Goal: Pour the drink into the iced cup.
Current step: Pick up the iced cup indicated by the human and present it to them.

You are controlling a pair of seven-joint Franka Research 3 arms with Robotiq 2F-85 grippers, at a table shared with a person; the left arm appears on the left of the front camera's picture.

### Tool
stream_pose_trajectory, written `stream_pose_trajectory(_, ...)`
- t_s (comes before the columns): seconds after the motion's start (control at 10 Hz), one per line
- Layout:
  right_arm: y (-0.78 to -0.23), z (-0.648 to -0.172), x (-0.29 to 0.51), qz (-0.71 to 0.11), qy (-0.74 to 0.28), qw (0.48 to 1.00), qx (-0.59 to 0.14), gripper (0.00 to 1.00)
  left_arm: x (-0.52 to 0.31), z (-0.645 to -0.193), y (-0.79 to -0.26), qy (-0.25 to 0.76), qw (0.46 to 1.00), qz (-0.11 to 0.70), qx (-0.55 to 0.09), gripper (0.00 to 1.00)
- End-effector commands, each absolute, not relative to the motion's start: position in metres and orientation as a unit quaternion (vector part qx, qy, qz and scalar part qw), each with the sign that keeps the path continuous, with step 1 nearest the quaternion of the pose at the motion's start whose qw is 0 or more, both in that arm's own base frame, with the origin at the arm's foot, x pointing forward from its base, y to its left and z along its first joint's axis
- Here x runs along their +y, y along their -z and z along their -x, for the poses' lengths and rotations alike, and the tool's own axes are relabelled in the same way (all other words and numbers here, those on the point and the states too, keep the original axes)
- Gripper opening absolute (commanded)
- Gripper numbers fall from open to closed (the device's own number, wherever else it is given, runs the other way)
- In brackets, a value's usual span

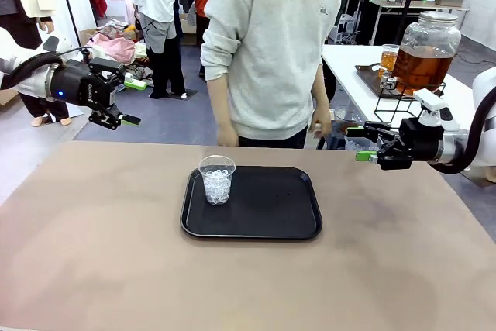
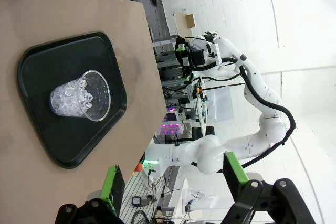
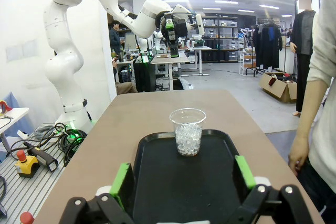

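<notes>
Jaws spread wide and empty, the right gripper [image 3: 182, 176] hovers near the desk's [image 1: 93, 261] far right corner, facing a black tray [image 3: 157, 166] at the desk's middle. A clear cup [image 1: 217, 180] of ice stands upright in the tray's left half. The left gripper [image 1: 124, 118], likewise released, hangs beyond the far left corner. A person [image 1: 271, 52] stands at the far edge. The amber drink [image 1: 422, 66] sits in a lidded glass jar [image 1: 428, 32] on a side table, well apart.
</notes>
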State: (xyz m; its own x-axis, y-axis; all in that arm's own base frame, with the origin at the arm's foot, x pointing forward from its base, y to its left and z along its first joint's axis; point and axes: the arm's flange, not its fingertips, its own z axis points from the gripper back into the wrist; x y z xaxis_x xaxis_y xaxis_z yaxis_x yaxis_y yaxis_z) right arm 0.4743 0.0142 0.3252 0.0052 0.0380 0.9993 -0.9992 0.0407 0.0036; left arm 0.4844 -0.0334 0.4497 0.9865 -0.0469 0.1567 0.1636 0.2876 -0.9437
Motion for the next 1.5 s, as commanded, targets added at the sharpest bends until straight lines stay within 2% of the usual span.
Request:
stream_pose_trajectory(0.0, -0.3281, -0.4761, 0.0151, -0.482, -0.499, 0.521, -0.498, 1.00, -0.0341, -0.4837, -0.4518, 0.062, 0.802, 0.593, -0.049, 1.00)
stream_pose_trajectory(1.4, -0.3281, -0.4761, 0.0151, -0.482, -0.499, 0.521, -0.498, 1.00, -0.0341, -0.4837, -0.4518, 0.062, 0.802, 0.593, -0.049, 1.00)
